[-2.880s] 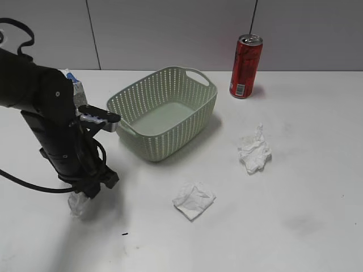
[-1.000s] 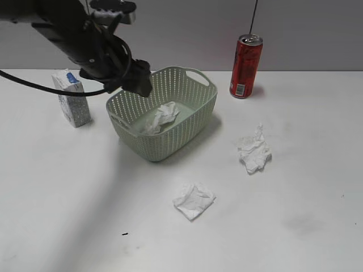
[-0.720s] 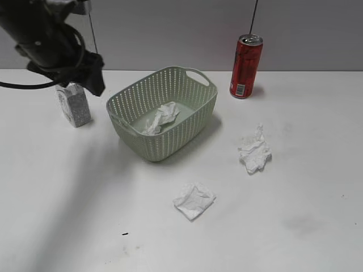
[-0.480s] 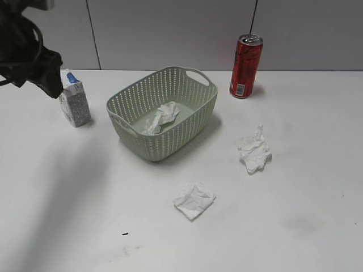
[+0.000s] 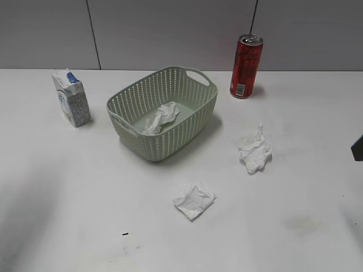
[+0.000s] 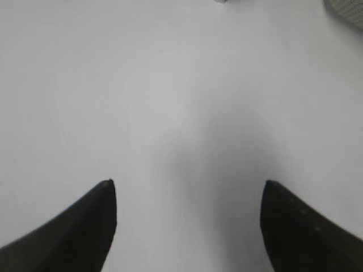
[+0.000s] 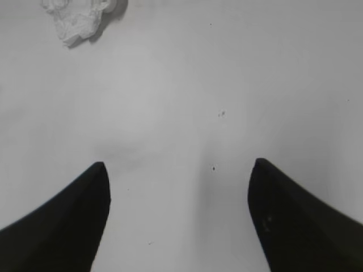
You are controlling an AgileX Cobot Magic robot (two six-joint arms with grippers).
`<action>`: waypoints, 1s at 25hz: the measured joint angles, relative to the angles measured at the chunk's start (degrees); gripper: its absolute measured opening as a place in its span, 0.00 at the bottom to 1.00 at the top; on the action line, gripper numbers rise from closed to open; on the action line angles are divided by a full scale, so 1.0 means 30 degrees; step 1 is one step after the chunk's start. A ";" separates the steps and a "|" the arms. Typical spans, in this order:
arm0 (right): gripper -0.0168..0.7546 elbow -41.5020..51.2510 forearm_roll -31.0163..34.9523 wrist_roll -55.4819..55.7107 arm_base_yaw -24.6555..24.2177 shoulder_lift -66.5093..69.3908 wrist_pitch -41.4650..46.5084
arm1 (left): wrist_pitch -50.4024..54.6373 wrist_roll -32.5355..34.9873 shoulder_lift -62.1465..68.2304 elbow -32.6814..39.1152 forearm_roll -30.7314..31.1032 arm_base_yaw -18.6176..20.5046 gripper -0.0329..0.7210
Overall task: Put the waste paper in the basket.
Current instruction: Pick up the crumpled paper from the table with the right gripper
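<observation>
The sage-green basket (image 5: 195, 110) stands at the middle back of the table with one crumpled white paper wad (image 5: 161, 117) inside it. A second wad (image 5: 193, 200) lies on the table in front of the basket. A third wad (image 5: 254, 151) lies to the right; it also shows at the top left of the right wrist view (image 7: 76, 17). My left gripper (image 6: 187, 187) is open and empty over bare table, out of the exterior view. My right gripper (image 7: 178, 167) is open and empty; only a dark bit of that arm (image 5: 358, 148) shows at the right edge.
A red drink can (image 5: 245, 66) stands upright at the back right of the basket. A grey-white box with a blue top (image 5: 72, 98) stands at the back left. A corner of the basket (image 6: 347, 8) shows at the top right of the left wrist view.
My left arm carried a wad from the front left, left it in the basket, then drew back left and out of the exterior view. A bit of the right arm has appeared at the right edge.
</observation>
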 joint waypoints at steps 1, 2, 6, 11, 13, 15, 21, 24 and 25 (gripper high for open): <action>0.76 -0.0479 0.0144 -0.0197 0.0000 0.0681 -0.0107 | -0.0034 0.0007 -0.0773 0.0457 -0.0070 0.0044 0.81; 0.76 -0.0854 0.0301 -0.0375 0.0041 0.1411 -0.0288 | -0.0049 0.0007 -0.1555 0.0925 -0.0113 0.0044 0.81; 0.76 -0.2423 0.0302 -0.0661 0.1291 0.3596 -0.0904 | -0.0097 0.0023 -0.4591 0.2962 -0.0306 0.0044 0.81; 0.76 -0.4484 -0.0550 -0.0703 0.4100 0.6207 -0.1074 | -0.0077 -0.0603 -0.9247 0.5952 -0.0427 0.0044 0.81; 0.76 -0.5218 -0.0805 -0.0703 0.4873 0.7216 -0.1074 | -0.0078 -0.0893 -1.1466 0.7114 -0.0427 0.0044 0.81; 0.76 -0.5849 -0.0962 -0.0707 0.5532 0.8133 -0.1088 | 0.0041 -0.1133 -1.3609 0.7987 -0.0427 0.0044 0.81; 0.76 -0.6786 -0.0983 -0.0229 0.6288 1.0527 -0.2071 | 0.0696 -0.1372 -2.0116 0.8905 -0.0298 0.0044 0.81; 0.76 -0.6804 -0.1019 0.0479 0.6288 1.1277 -0.3081 | 0.0787 -0.2172 -2.2652 0.8905 0.0529 0.0044 0.81; 0.76 -0.6804 -0.1019 0.0762 0.6288 1.1480 -0.3352 | 0.0814 -0.2623 -2.3316 0.8905 0.0998 0.0044 0.81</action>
